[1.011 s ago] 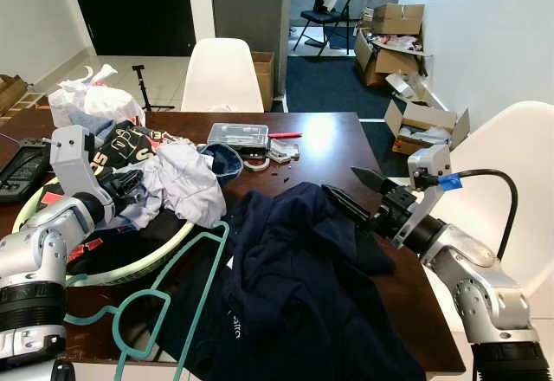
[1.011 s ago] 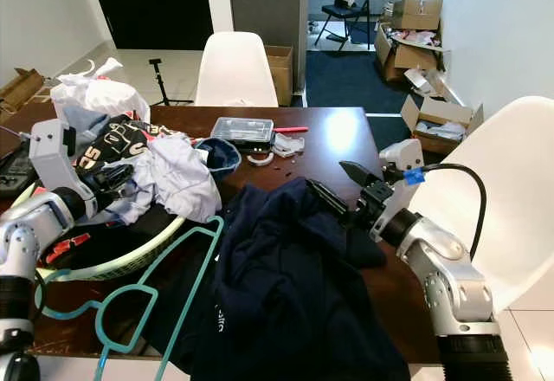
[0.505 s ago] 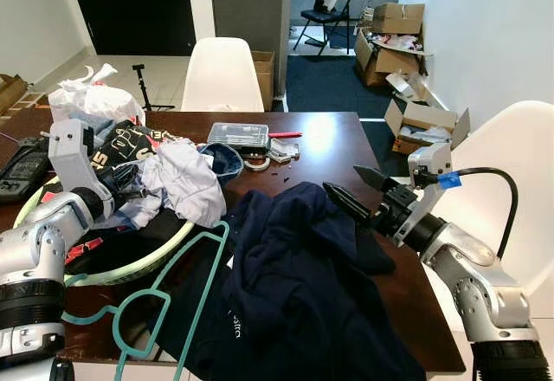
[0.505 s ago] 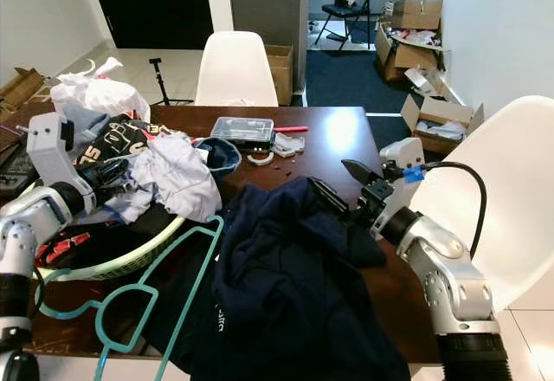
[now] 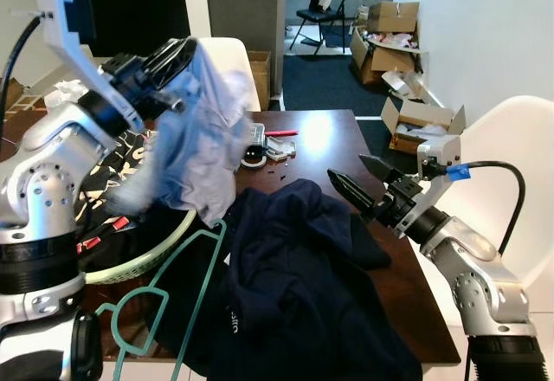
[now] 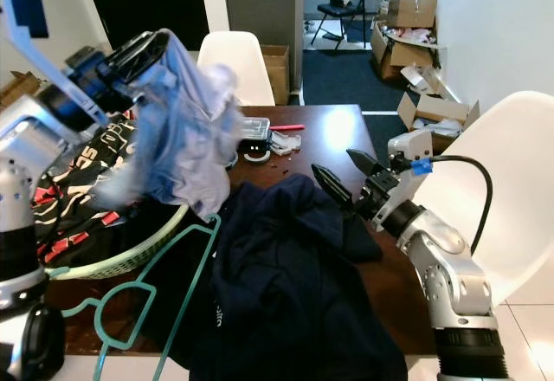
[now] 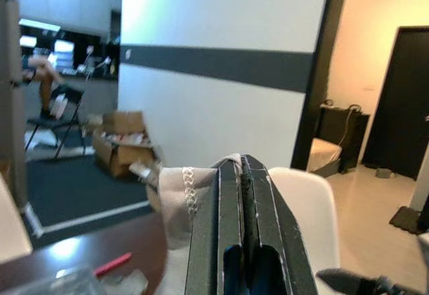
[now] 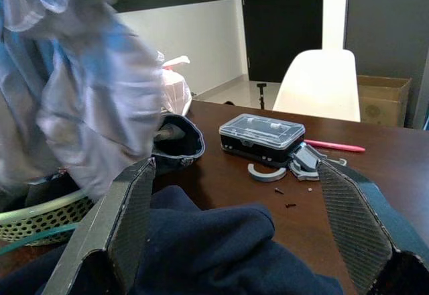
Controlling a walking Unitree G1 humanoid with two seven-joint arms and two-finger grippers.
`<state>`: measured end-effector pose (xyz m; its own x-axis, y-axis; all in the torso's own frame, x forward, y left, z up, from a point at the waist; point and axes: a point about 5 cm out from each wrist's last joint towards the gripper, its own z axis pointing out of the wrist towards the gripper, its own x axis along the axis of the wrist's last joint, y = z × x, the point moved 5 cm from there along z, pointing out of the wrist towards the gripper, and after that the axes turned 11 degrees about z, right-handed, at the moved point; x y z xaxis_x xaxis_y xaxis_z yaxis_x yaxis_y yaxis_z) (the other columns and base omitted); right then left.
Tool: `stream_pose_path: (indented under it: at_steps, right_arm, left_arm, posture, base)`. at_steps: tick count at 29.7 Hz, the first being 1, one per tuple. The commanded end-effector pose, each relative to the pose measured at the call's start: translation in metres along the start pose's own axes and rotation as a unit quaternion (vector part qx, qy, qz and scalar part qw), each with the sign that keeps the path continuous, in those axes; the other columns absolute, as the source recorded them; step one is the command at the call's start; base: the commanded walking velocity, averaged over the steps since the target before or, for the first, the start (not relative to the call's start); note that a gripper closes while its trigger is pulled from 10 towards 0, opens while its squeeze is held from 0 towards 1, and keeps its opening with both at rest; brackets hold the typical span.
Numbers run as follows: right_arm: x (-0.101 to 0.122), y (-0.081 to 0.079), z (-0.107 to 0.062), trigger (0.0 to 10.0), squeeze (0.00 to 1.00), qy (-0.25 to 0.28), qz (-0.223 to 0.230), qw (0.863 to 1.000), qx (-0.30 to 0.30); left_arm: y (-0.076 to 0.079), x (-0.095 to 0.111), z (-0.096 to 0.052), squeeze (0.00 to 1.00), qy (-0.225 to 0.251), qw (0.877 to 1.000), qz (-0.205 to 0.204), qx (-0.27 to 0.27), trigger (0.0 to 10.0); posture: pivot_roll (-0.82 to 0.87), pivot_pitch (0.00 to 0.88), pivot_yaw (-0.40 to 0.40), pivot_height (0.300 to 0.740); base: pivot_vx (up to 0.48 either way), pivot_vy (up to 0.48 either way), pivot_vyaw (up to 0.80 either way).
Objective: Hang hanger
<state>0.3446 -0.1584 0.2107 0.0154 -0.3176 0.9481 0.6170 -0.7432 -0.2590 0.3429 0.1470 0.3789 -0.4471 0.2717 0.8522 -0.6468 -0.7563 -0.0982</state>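
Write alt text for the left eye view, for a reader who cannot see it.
The left gripper, raised high, holds a pale blue-grey garment lifted above a laundry basket on a dark wooden table. The right gripper, fingers open, hovers over a navy garment spread on the table, and a teal hanger lies at the near edge.

Your teal plastic hanger point(image 5: 164, 299) lies flat at the bench's near edge, partly on top of the navy garment point(image 5: 294, 294), hook toward the left.
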Motion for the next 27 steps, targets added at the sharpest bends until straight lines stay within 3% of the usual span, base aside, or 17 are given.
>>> stream_pose_path:
  at_steps: [1,6,7,9,12,13,14,15,17,20,21,24,25,26,27]
  right_arm:
    - [0.004,-0.002,0.004,10.0,0.00,0.012,0.005,1.000,0.004]
    - [0.009,-0.003,0.005,10.0,0.00,0.024,0.012,1.000,0.011]
    - [0.018,-0.012,0.003,10.0,0.00,0.050,0.028,0.998,0.035]
    - [0.022,-0.015,0.002,10.0,0.00,0.059,0.033,0.997,0.043]
    - [0.032,-0.034,-0.007,10.0,0.00,0.083,0.056,0.990,0.104]
    - [0.032,-0.034,-0.007,10.0,0.00,0.083,0.056,0.990,0.104]
    - [0.030,-0.044,-0.011,10.0,0.00,0.074,0.050,0.987,0.136]
    - [0.030,-0.044,-0.011,10.0,0.00,0.074,0.050,0.987,0.136]
    - [0.013,-0.060,-0.013,10.0,0.00,0.026,0.024,0.985,0.171]
    - [0.013,-0.060,-0.013,10.0,0.00,0.026,0.024,0.985,0.171]
    - [-0.002,-0.065,-0.010,10.0,0.00,-0.011,0.001,0.984,0.175]
    - [-0.016,-0.068,-0.004,10.0,0.00,-0.043,-0.019,0.985,0.169]
    - [-0.029,-0.070,0.006,10.0,1.00,-0.066,-0.031,0.985,0.154]
    - [-0.029,-0.070,0.006,10.0,1.00,-0.066,-0.031,0.985,0.154]
    - [-0.041,-0.081,0.016,10.0,1.00,-0.080,-0.032,0.984,0.158]
  left_arm:
    - [0.013,0.006,0.009,0.00,0.018,1.000,-0.008,-0.025,0.0]
    - [0.019,0.010,0.019,0.00,0.036,0.999,-0.018,-0.034,0.0]
    - [0.011,0.015,0.023,0.00,0.050,0.999,-0.014,-0.017,0.0]
    - [0.008,0.017,0.024,0.00,0.053,0.998,-0.010,-0.009,0.0]
    - [-0.016,0.017,0.025,0.00,0.048,0.998,0.005,0.043,0.0]
    - [-0.016,0.017,0.025,0.00,0.048,0.998,0.005,0.043,0.0]
    - [-0.023,0.018,0.025,0.00,0.045,0.997,0.014,0.061,0.0]
    - [-0.023,0.018,0.025,0.00,0.045,0.997,0.014,0.061,0.0]
    - [-0.034,0.023,0.028,0.00,0.047,0.995,0.024,0.082,0.0]
    - [-0.034,0.023,0.028,0.00,0.047,0.995,0.024,0.082,0.0]
    - [-0.039,0.026,0.031,0.00,0.051,0.994,0.030,0.088,0.0]
    - [-0.040,0.030,0.035,0.00,0.054,0.994,0.034,0.089,0.0]
    - [-0.040,0.033,0.042,0.00,0.059,0.994,0.037,0.086,0.0]
    - [-0.040,0.033,0.042,0.00,0.059,0.994,0.037,0.086,0.0]
    - [-0.038,0.038,0.053,0.00,0.068,0.994,0.037,0.079,0.0]
  posture:
    - [-0.01,0.000,0.019,0.740]
    - [-0.01,0.000,0.023,0.740]
    - [-0.01,0.000,0.031,0.740]
    - [-0.01,0.000,0.031,0.740]
    - [-0.01,0.000,0.038,0.740]
    - [-0.01,0.000,0.038,0.740]
    - [-0.01,0.000,0.041,0.740]
    - [-0.01,0.000,0.041,0.740]
    - [-0.01,0.000,0.048,0.740]
    - [-0.01,0.000,0.048,0.740]
    - [-0.02,0.000,0.053,0.740]
    - [-0.02,0.000,0.056,0.740]
    - [-0.02,0.000,0.061,0.740]
    - [-0.02,0.000,0.061,0.740]
    - [-0.01,0.000,0.062,0.740]
  base:
    - [0.000,0.000,0.00]
    - [0.000,0.000,0.00]
    - [0.000,0.000,0.00]
    - [0.000,0.000,0.00]
    - [0.000,0.000,0.00]
    - [0.000,0.000,0.00]
    - [0.000,0.000,0.00]
    - [0.000,0.000,0.00]
    - [0.000,0.000,0.00]
    - [0.000,0.000,0.00]
    - [0.000,0.000,0.00]
    - [0.000,0.000,0.00]
    - [0.000,0.000,0.00]
    - [0.000,0.000,0.00]
    - [0.000,0.000,0.00]
